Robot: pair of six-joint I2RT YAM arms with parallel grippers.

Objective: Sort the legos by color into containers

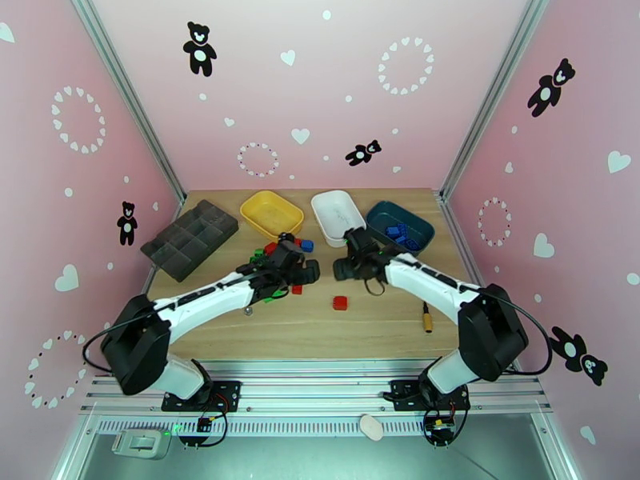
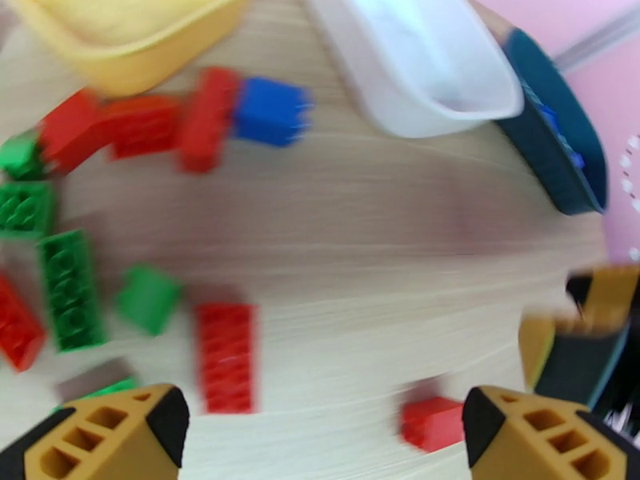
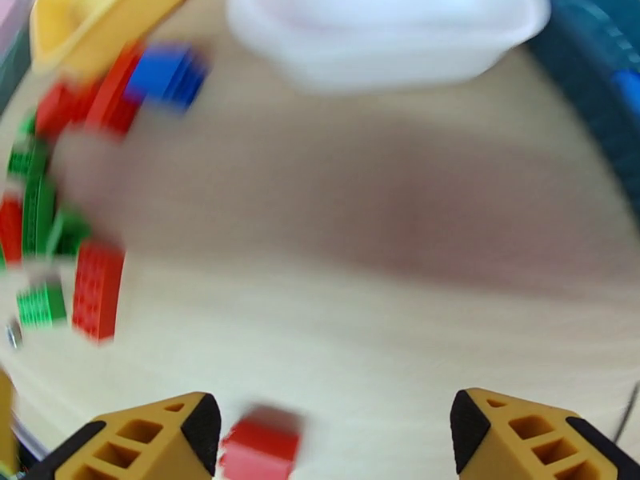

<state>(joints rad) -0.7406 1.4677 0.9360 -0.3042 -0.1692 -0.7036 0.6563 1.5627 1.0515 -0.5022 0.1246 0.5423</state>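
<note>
Nearest the arms, a small dark stick with a yellow end (image 1: 427, 318) lies on the table (image 1: 376, 334) to the right, and a tiny metal ball (image 1: 248, 311) sits beside the left arm. Just past those, in the middle of the table, there's a lone red brick (image 1: 340, 302) lying flat on the wood. The right gripper (image 3: 334, 416) hangs above it with jaws spread wide and nothing between them; in its own blurred wrist view the brick shows low down, close to the left-hand finger. The left gripper (image 2: 324, 414) is level with it, and the two face each other near the centre. This one is wide open too, carrying nothing, and a long red brick (image 2: 226, 358) lies just ahead of its left finger (image 2: 104, 434). Further out on the left comes the pile of bricks (image 1: 272, 254), reds and greens scattered together. A blue brick (image 2: 272, 112) at the far end touches a red one, right in front of the yellow tray (image 1: 270, 212). Along the back, the dark grey organizer (image 1: 190, 238) sits far left, then the yellow tray, then the white tray (image 1: 338, 216). On the right, the teal tray (image 1: 422, 234) has several blue bricks (image 1: 396, 231) inside it.
</note>
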